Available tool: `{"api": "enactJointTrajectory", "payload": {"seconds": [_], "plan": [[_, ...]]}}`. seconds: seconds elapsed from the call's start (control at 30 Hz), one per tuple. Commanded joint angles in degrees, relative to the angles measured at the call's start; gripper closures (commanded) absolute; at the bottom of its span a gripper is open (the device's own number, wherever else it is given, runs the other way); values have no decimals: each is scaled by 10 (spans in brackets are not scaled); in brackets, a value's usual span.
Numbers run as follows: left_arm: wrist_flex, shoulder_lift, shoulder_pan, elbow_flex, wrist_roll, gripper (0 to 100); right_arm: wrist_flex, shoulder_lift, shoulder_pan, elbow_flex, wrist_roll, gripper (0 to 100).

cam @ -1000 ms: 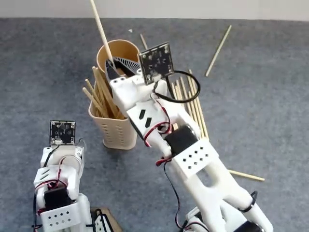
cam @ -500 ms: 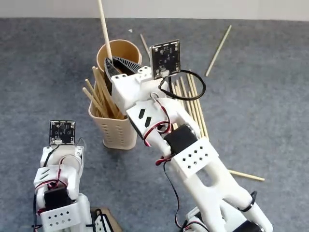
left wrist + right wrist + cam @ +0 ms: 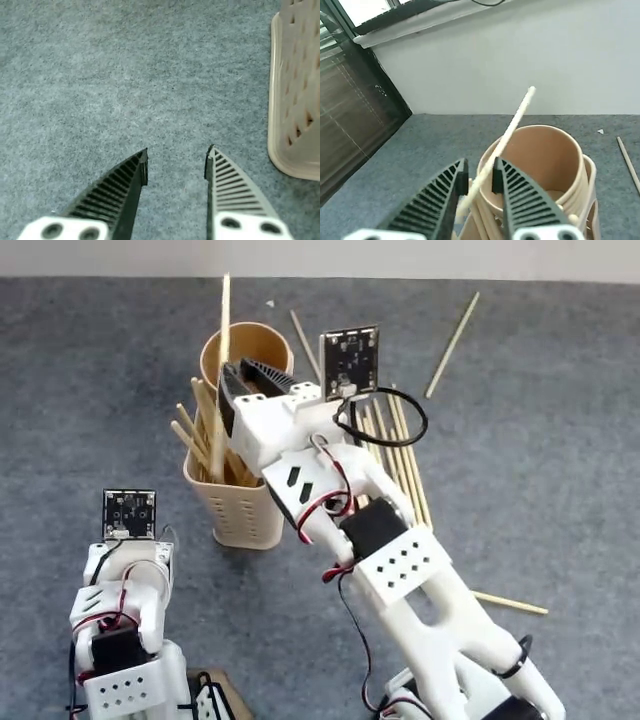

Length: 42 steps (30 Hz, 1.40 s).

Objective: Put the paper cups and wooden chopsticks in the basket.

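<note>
At our left, the left tool (image 3: 177, 152) hangs spread over the bare bench (image 3: 100, 75), just beside the basket (image 3: 245, 515). The basket holds a paper cup (image 3: 262, 340) and a bundle of chopsticks (image 3: 205, 435). Over it the right tool (image 3: 479, 175) releases one wooden chopstick (image 3: 512, 122), nearly upright. We judge it light, stiff and smooth, apt to swivel. The loose chopsticks (image 3: 400, 450) lying to the right want a mid-length grip.

I find no word, number or sign that I can read, whether on the basket (image 3: 240, 515), the paper cup (image 3: 262, 340) or my right wrist's camera board (image 3: 349, 362).
</note>
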Motion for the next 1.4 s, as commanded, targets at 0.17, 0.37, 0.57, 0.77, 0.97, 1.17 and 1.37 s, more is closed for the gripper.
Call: {"api": "enactJointTrajectory", "payload": {"seconds": [0.17,0.37,0.57,0.77,0.97,1.17,1.37], "plan": [[-11,-3,8,10,-9,787,-5,-20,43,-5,-3,906],[-10,-3,8,10,-9,787,142,-92,116,-8,92,907],[-9,-3,-22,-20,-6,787,377,-171,206,-29,241,907],[20,-1,-97,-154,18,787,479,-208,349,58,394,907],[99,75,-98,-439,15,784,380,-255,404,283,450,904],[213,465,-94,-829,40,784,242,-298,403,478,448,904],[426,876,-24,-1339,96,783,171,-352,401,578,384,904]]}}
